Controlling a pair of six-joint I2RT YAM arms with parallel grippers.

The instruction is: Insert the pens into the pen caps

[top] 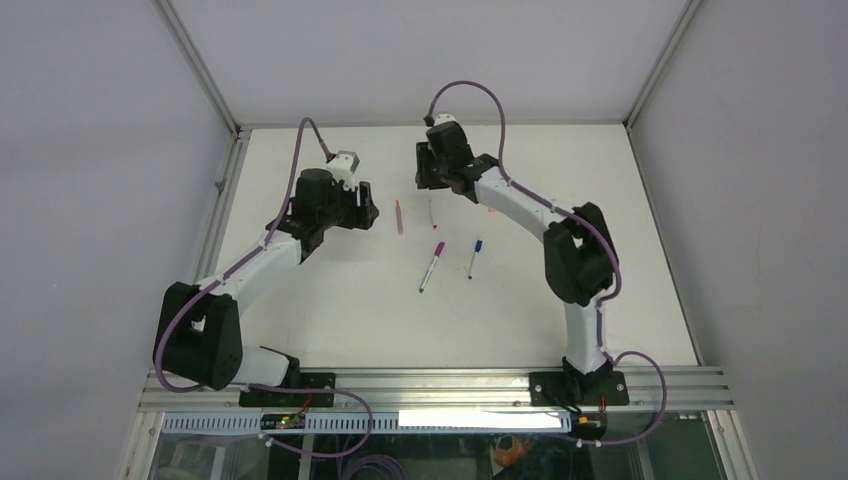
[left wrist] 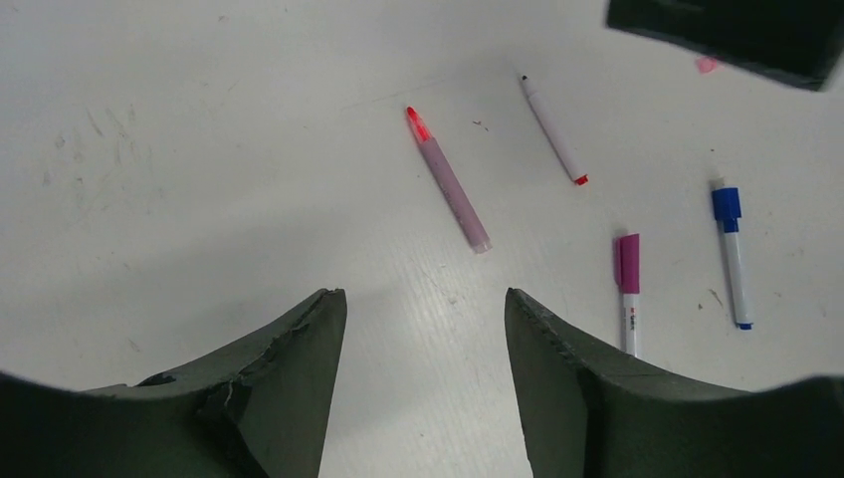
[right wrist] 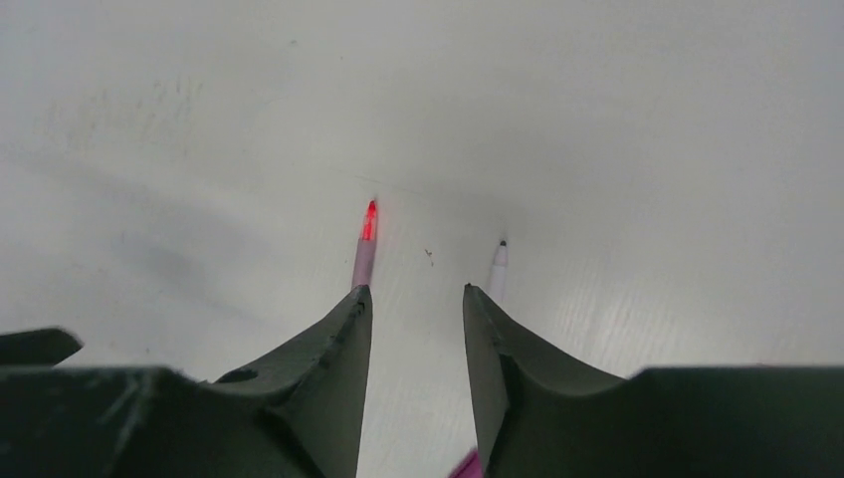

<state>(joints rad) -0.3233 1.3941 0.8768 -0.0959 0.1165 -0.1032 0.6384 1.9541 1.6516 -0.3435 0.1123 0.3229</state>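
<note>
Status: left gripper [left wrist: 425, 299] is partly open and empty, hovering over the white table [left wrist: 199, 149]. Right gripper [right wrist: 416, 292] is about a third open with nothing between its fingers, sitting top centre of the overhead view.

Pinkish marker pen with exposed orange-red tip [left wrist: 448, 181] and thin white pen with black tip and red end [left wrist: 552, 129] lie uncapped, side by side, near centre of the left wrist view. White pen with magenta cap [left wrist: 628, 294] and white pen with blue cap [left wrist: 732, 254] look finished, lower right. Small pale pink cap [left wrist: 707, 64] sits top right, partly under the right gripper.

Risks, my read:
- The uncapped pair lies close together, so a descending finger may knock the neighbour.
- Thin round barrels may roll or twist in the jaws, leaving tip and cap misaligned.
- The pink cap is half hidden and easy to nudge away.
</note>
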